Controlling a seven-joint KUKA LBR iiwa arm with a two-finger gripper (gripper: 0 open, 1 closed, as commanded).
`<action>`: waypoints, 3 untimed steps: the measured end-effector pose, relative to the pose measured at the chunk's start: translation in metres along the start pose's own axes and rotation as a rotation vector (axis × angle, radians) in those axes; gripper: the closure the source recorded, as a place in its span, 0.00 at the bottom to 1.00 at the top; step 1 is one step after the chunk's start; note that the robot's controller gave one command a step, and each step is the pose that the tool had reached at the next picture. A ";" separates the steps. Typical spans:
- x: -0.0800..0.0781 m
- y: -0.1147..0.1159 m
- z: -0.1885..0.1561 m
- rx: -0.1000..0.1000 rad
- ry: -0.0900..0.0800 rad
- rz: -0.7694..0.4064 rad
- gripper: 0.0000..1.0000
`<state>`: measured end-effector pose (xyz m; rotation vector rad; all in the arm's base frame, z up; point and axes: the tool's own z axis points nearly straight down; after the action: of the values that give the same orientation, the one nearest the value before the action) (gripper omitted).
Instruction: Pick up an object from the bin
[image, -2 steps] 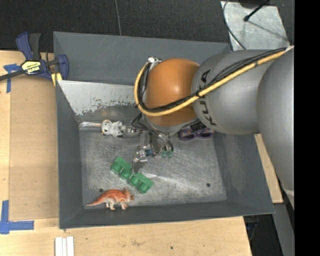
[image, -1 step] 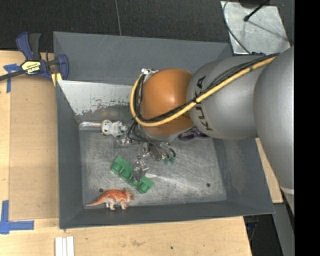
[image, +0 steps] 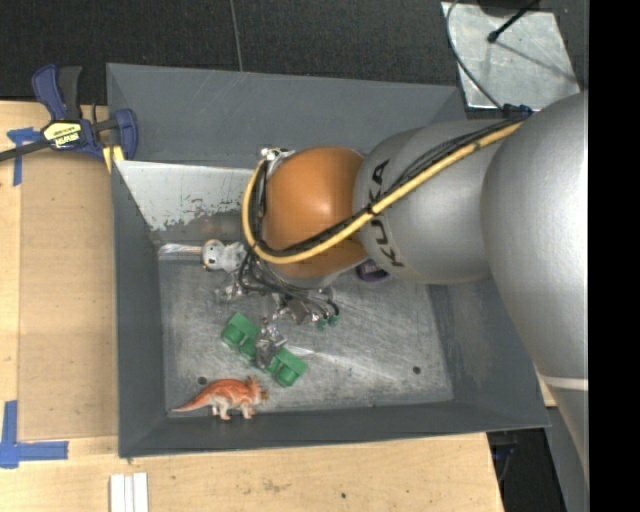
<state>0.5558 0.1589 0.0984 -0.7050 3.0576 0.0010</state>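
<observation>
My gripper (image: 270, 340) reaches down under the orange wrist cover to the bin floor, left of the middle. At its lower end are two green blocky pieces, one (image: 240, 331) to the left and one (image: 289, 369) to the lower right; whether they are joined as one thing I cannot tell. An orange toy dinosaur (image: 226, 397) lies on its side by the bin's front wall, just below the gripper and apart from it. A small white and silver thing (image: 214, 255) lies near the back left corner of the floor.
A bit of something purple (image: 372, 271) peeks out from under the arm at the back right. The big grey arm and its orange cover hang over the bin's middle and right and hide the floor beneath them.
</observation>
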 end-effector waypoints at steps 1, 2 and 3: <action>0.072 -0.019 0.022 0.000 -0.017 0.017 1.00; 0.072 -0.019 0.022 0.000 -0.017 0.018 1.00; 0.062 -0.022 -0.016 -0.002 0.008 0.025 1.00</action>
<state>0.5091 0.1120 0.1144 -0.6681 3.0740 0.0012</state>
